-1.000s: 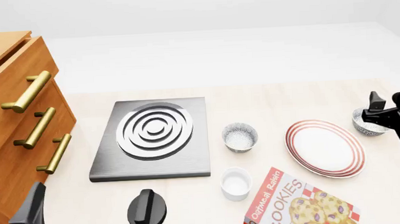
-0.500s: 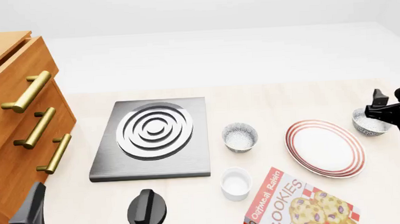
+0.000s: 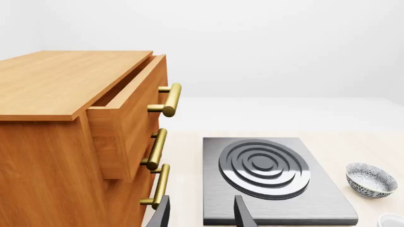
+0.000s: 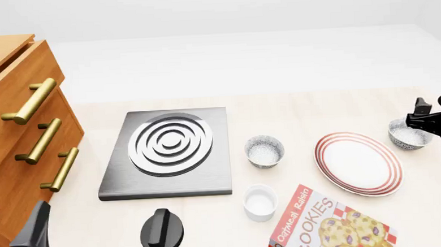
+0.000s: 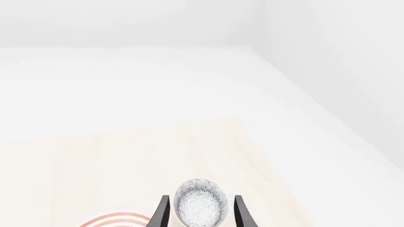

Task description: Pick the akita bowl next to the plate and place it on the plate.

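Note:
The akita bowl (image 4: 405,135), small and grey-speckled, sits on the table just right of the plate (image 4: 358,163), a large white plate with red rings. My right gripper (image 4: 432,117) hovers over the bowl's right side. In the right wrist view its fingers (image 5: 160,213) stand open, with the akita bowl (image 5: 200,204) between and beyond the tips and a bit of the plate's rim (image 5: 118,220) beside it. My left gripper (image 4: 13,229) is open and holds nothing at the near left corner, far from both.
A second identical bowl (image 4: 264,150) stands left of the plate, with a plain white cup (image 4: 260,202) in front of it. A cookie box (image 4: 331,224), a stove plate (image 4: 169,151) with its black knob (image 4: 161,232), and a wooden drawer cabinet (image 4: 21,128) fill the left and front.
My right gripper has drifted to the right, from near the middle of the akita bowl to above its right edge. The left arm has not moved.

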Robot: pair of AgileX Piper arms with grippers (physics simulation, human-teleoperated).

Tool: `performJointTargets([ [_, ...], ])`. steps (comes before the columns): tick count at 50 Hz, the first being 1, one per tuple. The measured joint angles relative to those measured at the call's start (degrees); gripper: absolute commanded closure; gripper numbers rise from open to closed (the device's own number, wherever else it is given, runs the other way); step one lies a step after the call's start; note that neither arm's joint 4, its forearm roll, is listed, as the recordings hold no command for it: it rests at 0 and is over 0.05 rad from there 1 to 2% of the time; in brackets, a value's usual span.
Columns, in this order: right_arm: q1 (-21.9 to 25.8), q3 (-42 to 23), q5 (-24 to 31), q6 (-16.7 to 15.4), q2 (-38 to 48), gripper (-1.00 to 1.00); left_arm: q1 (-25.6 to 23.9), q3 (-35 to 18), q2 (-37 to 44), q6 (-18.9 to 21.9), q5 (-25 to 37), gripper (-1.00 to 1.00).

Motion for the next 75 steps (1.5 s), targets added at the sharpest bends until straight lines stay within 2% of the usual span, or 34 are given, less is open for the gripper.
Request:
performJointTargets([
  [75,-4.4,-8.9,3.1,3.2,9.6,-1.0,0.0,0.0,0.0,0.0,0.0,-1.0],
])
